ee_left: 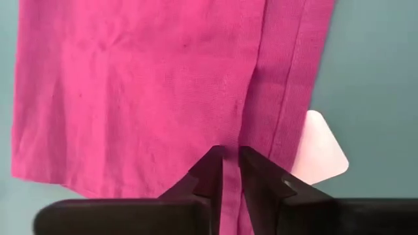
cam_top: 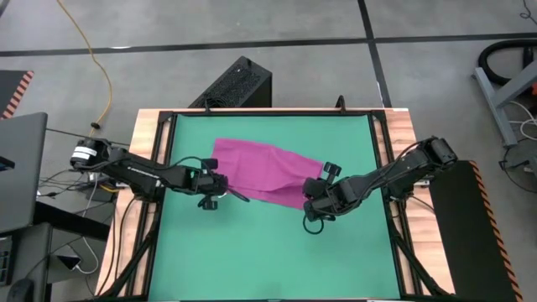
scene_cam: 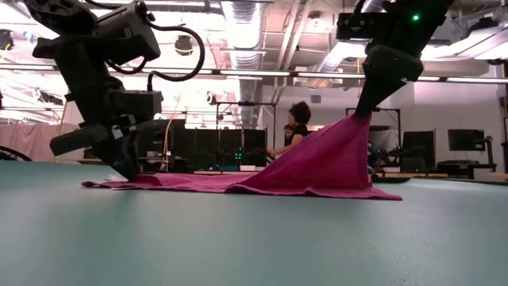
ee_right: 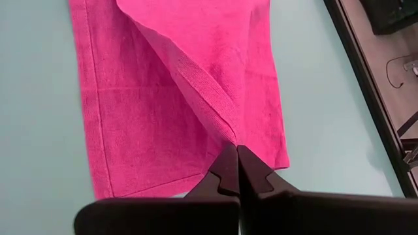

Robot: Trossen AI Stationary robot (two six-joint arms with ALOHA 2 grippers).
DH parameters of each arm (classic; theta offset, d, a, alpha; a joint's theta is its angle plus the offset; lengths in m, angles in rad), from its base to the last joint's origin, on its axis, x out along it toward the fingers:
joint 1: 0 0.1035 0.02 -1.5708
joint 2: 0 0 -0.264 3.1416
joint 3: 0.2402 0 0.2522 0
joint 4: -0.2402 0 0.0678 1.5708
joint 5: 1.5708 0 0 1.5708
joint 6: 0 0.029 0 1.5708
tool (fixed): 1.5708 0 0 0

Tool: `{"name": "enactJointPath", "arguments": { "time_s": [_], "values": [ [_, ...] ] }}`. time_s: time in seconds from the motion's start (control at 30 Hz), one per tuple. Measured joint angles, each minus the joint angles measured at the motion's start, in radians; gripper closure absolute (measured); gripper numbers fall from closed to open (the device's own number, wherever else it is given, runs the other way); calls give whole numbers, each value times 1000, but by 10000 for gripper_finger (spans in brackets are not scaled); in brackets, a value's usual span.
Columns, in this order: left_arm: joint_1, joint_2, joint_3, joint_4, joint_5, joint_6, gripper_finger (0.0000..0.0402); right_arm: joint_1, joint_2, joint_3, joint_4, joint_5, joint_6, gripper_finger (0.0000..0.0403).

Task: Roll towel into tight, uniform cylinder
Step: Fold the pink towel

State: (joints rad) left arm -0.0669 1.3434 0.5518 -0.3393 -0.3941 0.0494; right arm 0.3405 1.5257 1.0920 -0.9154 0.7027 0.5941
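Green mat [scene_cam: 254,238] fills the whole foreground in the low view, and sitting on it further back is the towel [cam_top: 262,170], a magenta-pink cloth spread just above the mat's middle in the overhead shot. Left gripper [cam_top: 220,188] is down at about 9 o'clock of the towel, and in its wrist view the two dark fingers [ee_left: 210,171] are pinched in close on a narrow ridge of the pink fabric near the hemmed edge, so it's grasping the towel right at mat level. A small white tag [ee_left: 319,154] pokes out from that edge just beside the fingers. Right gripper [cam_top: 316,204] is at roughly 4 o'clock of the towel, fingers [ee_right: 225,171] clenched tight on a corner of the cloth. In the low view that corner is pulled up off the mat into a little tent peak [scene_cam: 359,119], while the rest of the towel lies flat toward the left gripper. Way back in the room beyond the table there's a person [scene_cam: 295,131] sitting among some monitors.
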Motion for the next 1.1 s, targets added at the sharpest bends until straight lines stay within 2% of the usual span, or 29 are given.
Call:
{"name": "enactJointPath", "arguments": {
  "time_s": [0.33, 0.47, 0.57, 0.93, 1.1],
  "values": [
    [10, 0, 0, 21, -18, 19, 399, 0, 0, 0, 2, 0, 0, 399],
    [15, -3, 0, 15, -74, 18, 401, 0, 0, 0, 2, 0, 0, 399],
    [2, -23, 0, 1, -78, 7, 401, 0, 0, 0, 3, 0, 0, 399],
    [-53, -148, 61, -246, -118, -91, 401, 25, -2, 0, 13, 2, 0, 399],
    [-60, -177, 79, -276, -108, -98, 401, 55, -3, 17, 16, -2, 0, 399]
  ]
}}
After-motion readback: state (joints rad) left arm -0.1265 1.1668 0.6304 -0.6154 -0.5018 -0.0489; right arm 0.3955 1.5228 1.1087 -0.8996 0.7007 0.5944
